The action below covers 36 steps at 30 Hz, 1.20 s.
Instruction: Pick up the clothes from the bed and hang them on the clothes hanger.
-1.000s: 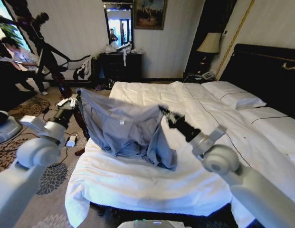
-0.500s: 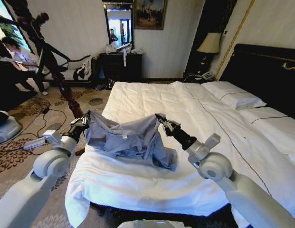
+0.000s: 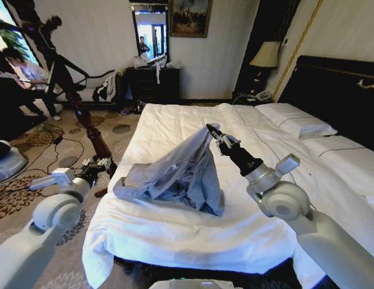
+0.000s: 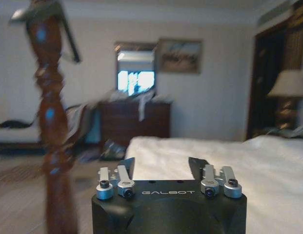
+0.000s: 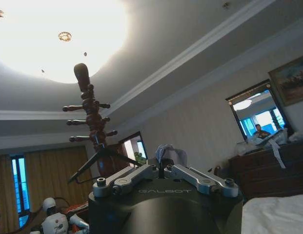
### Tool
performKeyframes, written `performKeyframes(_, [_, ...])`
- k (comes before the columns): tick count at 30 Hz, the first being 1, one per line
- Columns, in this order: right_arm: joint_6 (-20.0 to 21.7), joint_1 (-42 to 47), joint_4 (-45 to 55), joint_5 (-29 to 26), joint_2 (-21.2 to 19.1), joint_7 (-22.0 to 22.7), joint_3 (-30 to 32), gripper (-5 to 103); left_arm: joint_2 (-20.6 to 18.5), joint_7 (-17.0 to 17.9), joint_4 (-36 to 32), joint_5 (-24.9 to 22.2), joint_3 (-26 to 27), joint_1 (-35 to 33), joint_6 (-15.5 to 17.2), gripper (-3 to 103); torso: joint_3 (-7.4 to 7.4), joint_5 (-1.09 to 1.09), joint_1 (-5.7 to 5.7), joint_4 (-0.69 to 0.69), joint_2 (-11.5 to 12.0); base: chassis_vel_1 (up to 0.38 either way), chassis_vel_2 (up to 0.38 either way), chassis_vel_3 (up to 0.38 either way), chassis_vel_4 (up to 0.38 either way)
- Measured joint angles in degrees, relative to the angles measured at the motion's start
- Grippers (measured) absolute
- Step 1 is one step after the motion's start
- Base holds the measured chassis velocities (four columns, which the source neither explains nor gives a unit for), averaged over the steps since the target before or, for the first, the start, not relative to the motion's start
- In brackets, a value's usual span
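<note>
Pale striped walls (image 3: 108,36) enclose a patterned carpet (image 3: 30,144). A dark dresser (image 3: 153,84) stands under a mirror (image 3: 150,30) and painting (image 3: 190,17). A lamp (image 3: 266,55) sits by the far corner; a window (image 3: 6,36), seemingly, brightens one side.

Open room: far half of bed (image 3: 193,117) is bare duvet, free passage above it up to pillows (image 3: 295,123). Near strip of bed in front of shirt (image 3: 174,174) also bare.

Obstacles: shirt tents up mid-bed from right gripper (image 3: 215,135), which pinches its top; fabric blocks a straight path betw. the two arms. Left gripper (image 3: 102,164), fingers apart, sits off bed's left edge, close to wooden coat stand (image 3: 84,114). Tight gap there. Cables (image 3: 54,153) on carpet left of bed.
</note>
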<state>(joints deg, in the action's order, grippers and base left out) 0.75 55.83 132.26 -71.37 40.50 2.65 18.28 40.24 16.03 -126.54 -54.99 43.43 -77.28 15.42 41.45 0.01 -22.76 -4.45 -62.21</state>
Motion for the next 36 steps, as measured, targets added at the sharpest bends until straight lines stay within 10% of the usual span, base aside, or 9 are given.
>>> performKeyframes(9, [0.2,1.0,-0.2,1.8,0.1,-0.2,-0.2,0,-6.6,-1.2,4.1,-6.4,5.1,8.6,-2.9,96,0.00,-0.01,0.00,-0.01,0.0,0.000,0.000,0.000,0.000])
performKeyframes(21, [0.6,-6.2,-3.7,4.5,5.9,-2.4,-7.3,0,-22.9,-0.9,28.6,-24.0,-1.0,34.9,-2.1,100,0.01,0.02,0.00,0.07,0.0,0.000,0.000,0.000,0.000])
performKeyframes(36, [0.4,-5.0,-5.6,5.2,7.7,-2.5,-6.7,0,-11.6,2.6,47.4,-20.7,-44.0,83.5,5.9,100,0.01,0.02,-0.02,-0.01,0.0,0.000,0.000,0.000,0.000])
